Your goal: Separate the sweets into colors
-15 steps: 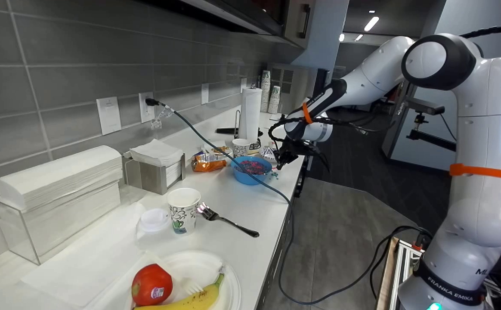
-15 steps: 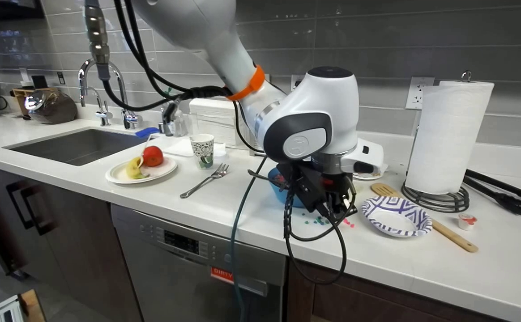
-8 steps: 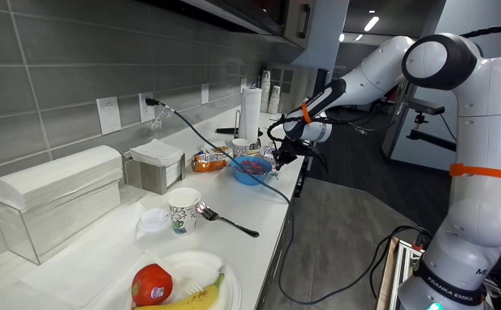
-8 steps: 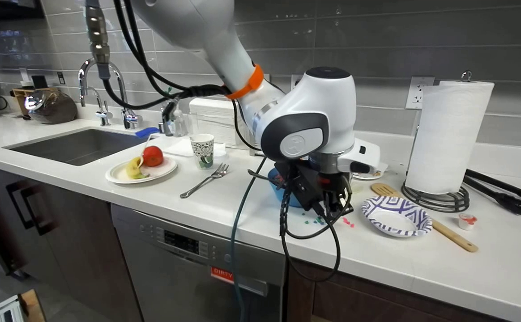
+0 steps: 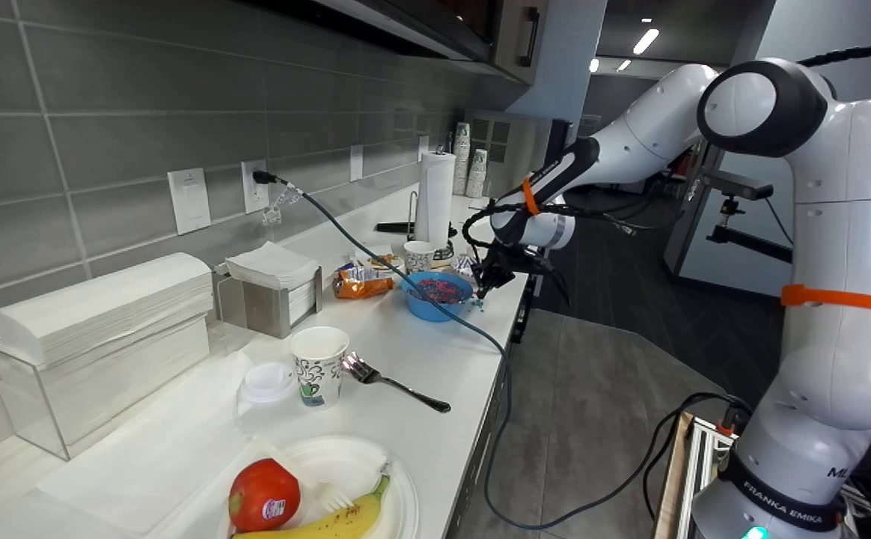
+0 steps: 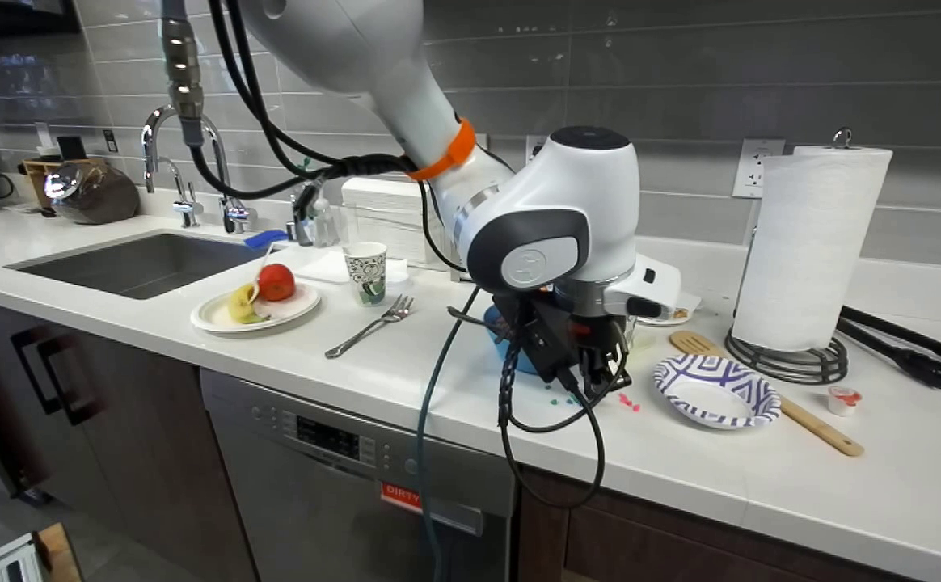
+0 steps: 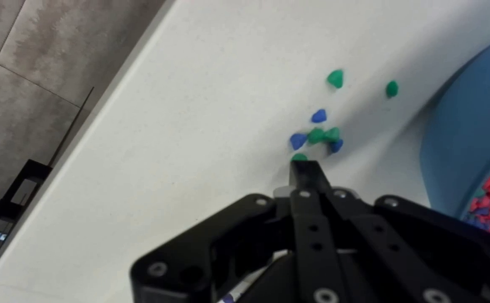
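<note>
Gripper (image 7: 309, 173) has moved nearer grn/blue sweets (image 7: 315, 136) vs b4.

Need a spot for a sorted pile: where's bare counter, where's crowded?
Bare: counter between fork and blue bowl, though the teal cable crosses near the bowl; also, in an exterior view, right of the spatula handle and in front of the tongs.
Crowded: around the pincer, with loose sweets, the blue bowl and the patterned bowl close by.

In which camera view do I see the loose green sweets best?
The wrist view: the loose green sweets look large and distinct from the blue ones, though the claw partly covers one. Both exterior views show them as tiny, uncountable specks.
</note>
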